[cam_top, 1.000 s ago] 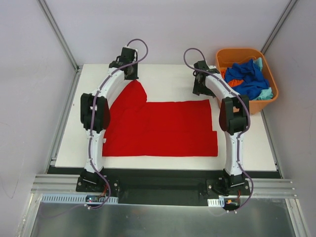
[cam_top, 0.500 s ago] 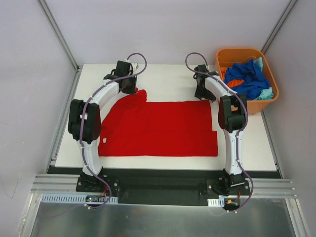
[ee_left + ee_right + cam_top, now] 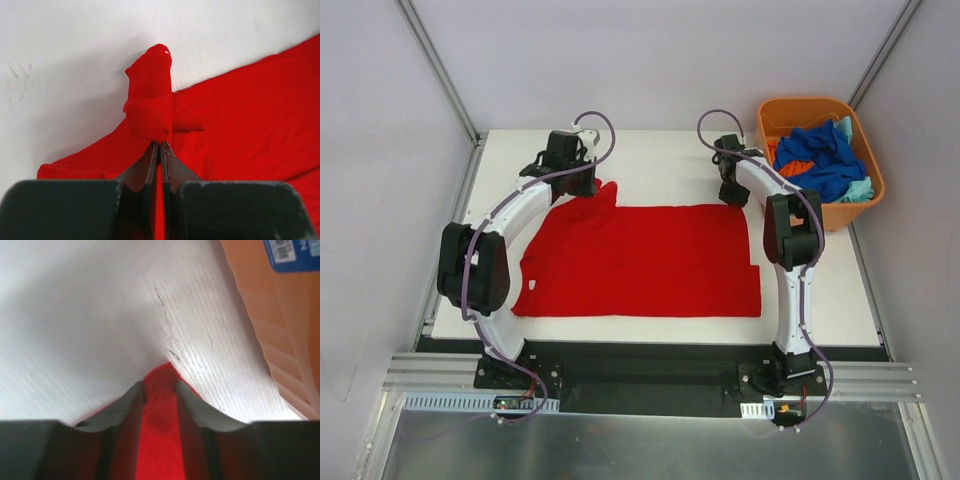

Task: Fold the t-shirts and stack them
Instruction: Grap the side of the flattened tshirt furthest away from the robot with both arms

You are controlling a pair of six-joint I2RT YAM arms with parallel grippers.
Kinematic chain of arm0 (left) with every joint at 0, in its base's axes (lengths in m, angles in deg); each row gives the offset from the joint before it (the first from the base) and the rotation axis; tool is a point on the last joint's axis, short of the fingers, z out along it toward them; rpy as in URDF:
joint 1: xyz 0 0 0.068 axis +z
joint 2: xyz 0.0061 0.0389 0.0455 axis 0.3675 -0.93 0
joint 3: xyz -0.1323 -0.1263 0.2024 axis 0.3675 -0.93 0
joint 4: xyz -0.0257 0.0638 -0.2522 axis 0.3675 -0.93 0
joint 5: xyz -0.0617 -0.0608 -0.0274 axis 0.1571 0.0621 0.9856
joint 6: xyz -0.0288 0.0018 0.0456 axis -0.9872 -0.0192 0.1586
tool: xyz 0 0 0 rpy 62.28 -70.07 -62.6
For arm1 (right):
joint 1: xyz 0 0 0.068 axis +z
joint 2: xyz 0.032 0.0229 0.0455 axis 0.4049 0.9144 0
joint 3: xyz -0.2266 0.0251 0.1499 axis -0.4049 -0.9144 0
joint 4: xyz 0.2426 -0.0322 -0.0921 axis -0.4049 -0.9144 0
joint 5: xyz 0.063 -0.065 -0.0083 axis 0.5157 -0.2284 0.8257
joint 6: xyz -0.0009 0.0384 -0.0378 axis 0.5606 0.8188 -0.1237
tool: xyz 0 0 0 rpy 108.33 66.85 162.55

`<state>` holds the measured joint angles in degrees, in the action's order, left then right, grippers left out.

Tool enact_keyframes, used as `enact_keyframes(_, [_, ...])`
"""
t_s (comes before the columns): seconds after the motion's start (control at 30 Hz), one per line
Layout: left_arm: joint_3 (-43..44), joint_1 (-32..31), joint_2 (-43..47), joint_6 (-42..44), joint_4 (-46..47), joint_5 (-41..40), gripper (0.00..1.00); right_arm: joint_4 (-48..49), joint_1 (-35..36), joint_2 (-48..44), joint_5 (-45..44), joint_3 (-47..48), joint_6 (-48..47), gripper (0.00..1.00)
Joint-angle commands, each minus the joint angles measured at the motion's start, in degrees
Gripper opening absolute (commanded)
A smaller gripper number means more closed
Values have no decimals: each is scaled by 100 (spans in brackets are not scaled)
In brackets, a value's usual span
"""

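Note:
A bright red t-shirt (image 3: 650, 260) lies spread flat on the white table (image 3: 660, 160). My left gripper (image 3: 582, 183) is at its far left part, shut on a bunched fold of red cloth (image 3: 150, 107) that stands up from the table; its fingertips (image 3: 161, 144) meet on the fold. At the shirt's far right corner sits my right gripper (image 3: 733, 198), its jaws (image 3: 160, 385) partly narrowed and astride the red corner (image 3: 161, 377), a gap still between them. Blue (image 3: 825, 160), orange (image 3: 795, 167) and pale teal (image 3: 860, 188) t-shirts lie heaped in the tub.
The rigid orange plastic tub (image 3: 810, 103) stands at the far right corner of the table, close beside my right gripper; its wall (image 3: 280, 340) fills the right of the right wrist view. Grey enclosure walls rise on three sides.
My left arm swung outward to the left, and the shirt's left part spread wider. The right gripper dropped onto the far right corner and its jaws narrowed around it.

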<state>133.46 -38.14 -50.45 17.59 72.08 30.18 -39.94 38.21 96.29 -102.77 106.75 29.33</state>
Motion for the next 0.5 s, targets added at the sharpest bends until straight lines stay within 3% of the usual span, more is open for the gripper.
enact_keyframes(0.0, [-222, -47, 470, -44, 218, 20, 0, -266, -35, -213, 117, -325, 248, 32])
enact_keyframes(0.13, [-380, -47, 629, -80, 288, 37, 0, -126, -35, -327, 73, -501, 336, 22])
enact_keyframes(0.27, [-451, -47, 734, -27, 315, 72, 0, -90, -35, -371, 82, -422, 274, 1])
enact_keyframes(0.47, [-811, -56, 1164, -36, 367, 151, 0, 340, 87, -1064, -76, -913, -77, 1])
